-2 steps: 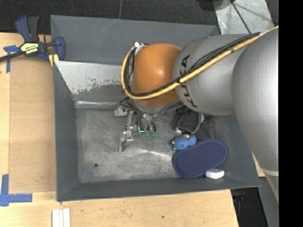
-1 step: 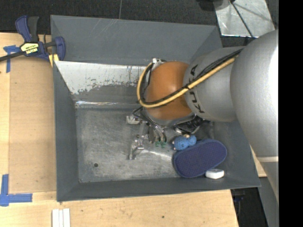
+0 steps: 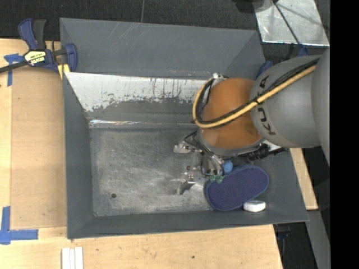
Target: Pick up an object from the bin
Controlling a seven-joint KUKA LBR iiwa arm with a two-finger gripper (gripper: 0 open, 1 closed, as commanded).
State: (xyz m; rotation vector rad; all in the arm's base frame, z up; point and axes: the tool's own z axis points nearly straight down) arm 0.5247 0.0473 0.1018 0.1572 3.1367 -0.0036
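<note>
Arm overhead, gripper beside dark-blue oval pad

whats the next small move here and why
Probably shift the gripper toward the view's right, onto the dark blue oval pad. Its spread fingers stand over bare bin floor with nothing between them, and the pad lies just beside it.

Pad just right of hand

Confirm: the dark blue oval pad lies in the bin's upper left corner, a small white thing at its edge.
Wrong: the camera view shows the dark blue oval pad in the bin's lower right corner, small white thing at its edge.
</note>
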